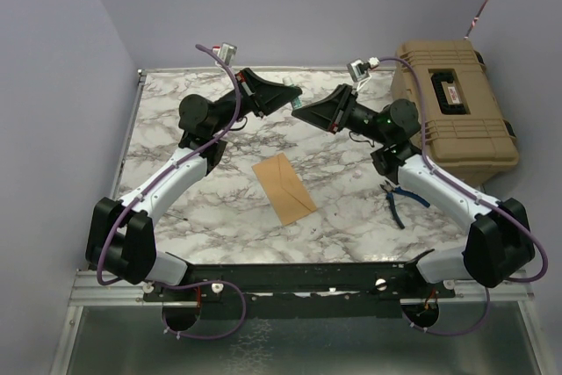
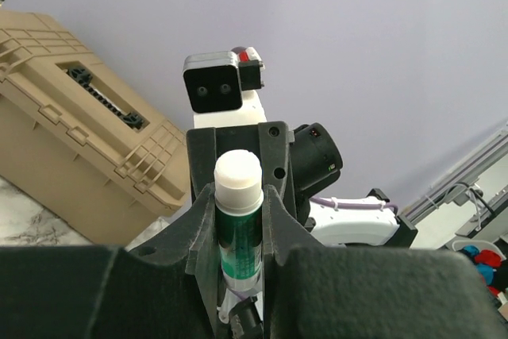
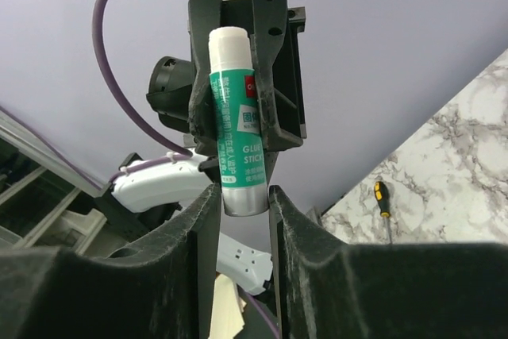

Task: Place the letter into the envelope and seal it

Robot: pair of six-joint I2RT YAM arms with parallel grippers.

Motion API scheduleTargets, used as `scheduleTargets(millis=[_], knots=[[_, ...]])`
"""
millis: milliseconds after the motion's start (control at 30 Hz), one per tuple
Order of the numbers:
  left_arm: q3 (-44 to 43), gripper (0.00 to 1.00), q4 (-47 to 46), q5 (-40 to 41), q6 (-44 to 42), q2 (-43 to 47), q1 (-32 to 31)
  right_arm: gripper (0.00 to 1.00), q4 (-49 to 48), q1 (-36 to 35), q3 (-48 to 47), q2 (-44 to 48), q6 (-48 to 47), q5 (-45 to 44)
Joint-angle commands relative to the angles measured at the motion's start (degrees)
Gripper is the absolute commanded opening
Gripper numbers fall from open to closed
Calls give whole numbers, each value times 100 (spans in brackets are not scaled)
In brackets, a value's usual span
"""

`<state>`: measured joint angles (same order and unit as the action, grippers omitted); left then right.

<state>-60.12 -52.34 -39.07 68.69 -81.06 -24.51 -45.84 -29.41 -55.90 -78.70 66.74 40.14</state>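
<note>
The orange-brown envelope (image 1: 284, 188) lies flat in the middle of the marble table (image 1: 193, 208), with neither gripper near it. The letter does not show as a separate sheet. Both arms are raised and meet tip to tip above the far part of the table. My left gripper (image 1: 292, 99) (image 2: 238, 220) is shut on a green glue stick (image 2: 238, 212) (image 3: 236, 132) with a white top end. My right gripper (image 1: 305, 111) (image 3: 242, 204) stands open, and its fingertips flank the stick's grey bottom end with a little slack.
A tan hard tool case (image 1: 452, 111) (image 2: 79, 148) sits at the table's far right. Blue-handled pliers (image 1: 399, 199) lie on the table near the right arm. A small yellow-and-black screwdriver (image 3: 382, 200) lies on the marble. Grey walls close the table at the back and sides.
</note>
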Motion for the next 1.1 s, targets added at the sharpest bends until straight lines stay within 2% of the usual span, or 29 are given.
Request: scheduleTargets(millis=[0,167,267,333,433,533,633,833,900,967,1033,1067], knots=[[40,0,-234,129,38,30,-19,26,101,-12,-268,-67,-245,-11],[179,0,-239,172,-5,39,-31,3,1006,-12,-557,-57,-1200,-152],[322,0,-151,321,-77,65,-27,1,2292,-38,-972,-49,-2550,-532],[367,0,171,499,-265,91,-32,1,3225,-63,-1216,-64,-3644,-1089],[283,0,910,869,-736,116,-55,1,3892,-161,-1451,-129,-5196,-2099],[66,0,1641,1271,-1210,88,-96,1,3881,-385,-1469,-182,-6822,-3239],[-204,0,2309,1753,-1501,34,-138,1,3725,-713,-1612,-361,-8031,-4480],[-1175,0,4177,2920,-1574,-149,-181,1,2247,-1419,-1623,-986,-10195,-7023],[-1540,0,4899,3271,-1436,-219,-177,1,1810,-1557,-1663,-1234,-10651,-7554],[-1759,0,5442,3482,-1296,-263,-177,1,1845,-1610,-1797,-1381,-10646,-7734],[-1807,0,5450,3418,-1373,-258,-181,2,2477,-1616,-1949,-1211,-9925,-7348],[-1790,0,5397,3365,-1464,-247,-185,8,2965,-1585,-2038,-1036,-9391,-6943]])
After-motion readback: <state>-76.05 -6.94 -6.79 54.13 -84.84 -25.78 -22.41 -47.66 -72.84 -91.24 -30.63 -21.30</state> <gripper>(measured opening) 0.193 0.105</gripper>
